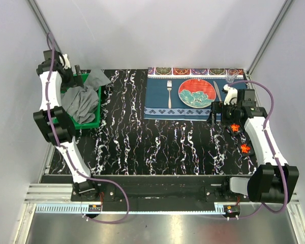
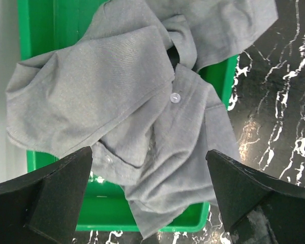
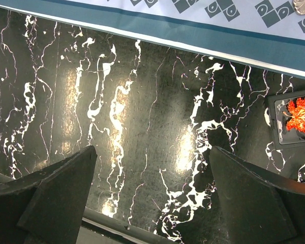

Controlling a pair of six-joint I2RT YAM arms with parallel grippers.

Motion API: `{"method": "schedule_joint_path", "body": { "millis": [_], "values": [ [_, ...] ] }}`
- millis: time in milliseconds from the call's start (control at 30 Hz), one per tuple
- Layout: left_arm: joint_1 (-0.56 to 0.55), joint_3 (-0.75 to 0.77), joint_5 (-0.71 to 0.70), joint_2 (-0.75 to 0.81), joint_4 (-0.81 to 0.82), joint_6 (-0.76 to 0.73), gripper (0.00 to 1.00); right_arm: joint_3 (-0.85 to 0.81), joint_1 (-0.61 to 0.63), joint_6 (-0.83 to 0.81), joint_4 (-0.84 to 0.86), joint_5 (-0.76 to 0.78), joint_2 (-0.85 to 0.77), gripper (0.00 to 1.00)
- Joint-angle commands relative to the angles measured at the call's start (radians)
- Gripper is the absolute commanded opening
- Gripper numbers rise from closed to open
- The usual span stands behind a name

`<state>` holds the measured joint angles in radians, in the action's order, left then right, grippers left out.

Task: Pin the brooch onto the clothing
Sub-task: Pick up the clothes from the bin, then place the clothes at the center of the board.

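1. Left end effector [image 2: 148, 155]: fingers spread wide, holding nothing, hovering over item 3.
2. Green bin [image 2: 40, 30], far left of the worktop [image 1: 157, 147]. Contents: item 3 only.
3. Grey shirt [image 2: 117, 91]: crumpled in the bin, one part spilling over its rim. It looks thin, light and limp and will likely sag and bunch when lifted. A raised fold near the pale button [image 2: 175, 97] seems the best hold.
4. Blue placemat [image 1: 157, 101], far right, carrying a fork [image 1: 169, 91], plate [image 1: 196, 93] and knife [image 1: 217, 91].
5. Right end effector [image 3: 152, 152]: fingers spread, holding nothing, above bare worktop.
6. Small dark tray [image 3: 280, 127], just beside the placemat. Contents: orange brooch [image 3: 301, 114], leaf-shaped, probably small and rigid.
7. Second orange piece [image 1: 245, 148], nearer the arm bases.
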<state>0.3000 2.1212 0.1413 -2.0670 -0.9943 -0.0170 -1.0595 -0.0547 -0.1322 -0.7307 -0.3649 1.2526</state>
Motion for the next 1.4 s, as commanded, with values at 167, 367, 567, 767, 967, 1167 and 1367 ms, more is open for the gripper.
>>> {"method": "schedule_joint_path", "body": {
  "millis": [167, 367, 567, 767, 967, 1167, 1367],
  "values": [
    [0.028, 0.086, 0.026, -0.166, 0.109, -0.011, 0.99, -0.002, -0.004, -0.017, 0.004, -0.008, 0.036, 1.00],
    [0.028, 0.108, 0.058, -0.258, 0.118, -0.077, 0.98, -0.019, -0.004, -0.017, -0.003, -0.005, 0.059, 1.00],
    [0.036, 0.094, 0.118, -0.196, 0.105, -0.133, 0.30, -0.031, -0.004, -0.017, -0.013, -0.020, 0.067, 1.00],
    [0.034, 0.042, 0.237, 0.078, 0.088, -0.185, 0.00, -0.048, -0.004, -0.014, -0.019, -0.032, 0.065, 1.00],
    [-0.015, 0.051, 0.328, 0.394, 0.062, -0.262, 0.00, -0.134, -0.004, -0.041, -0.079, -0.046, 0.077, 1.00],
    [-0.133, 0.051, 0.471, 0.661, 0.011, -0.287, 0.00, -0.285, -0.004, -0.087, -0.156, -0.087, 0.093, 1.00],
    [-0.410, 0.037, 0.495, 0.809, 0.006, -0.215, 0.00, -0.434, -0.004, -0.109, -0.259, -0.173, 0.125, 1.00]
  ]
}}
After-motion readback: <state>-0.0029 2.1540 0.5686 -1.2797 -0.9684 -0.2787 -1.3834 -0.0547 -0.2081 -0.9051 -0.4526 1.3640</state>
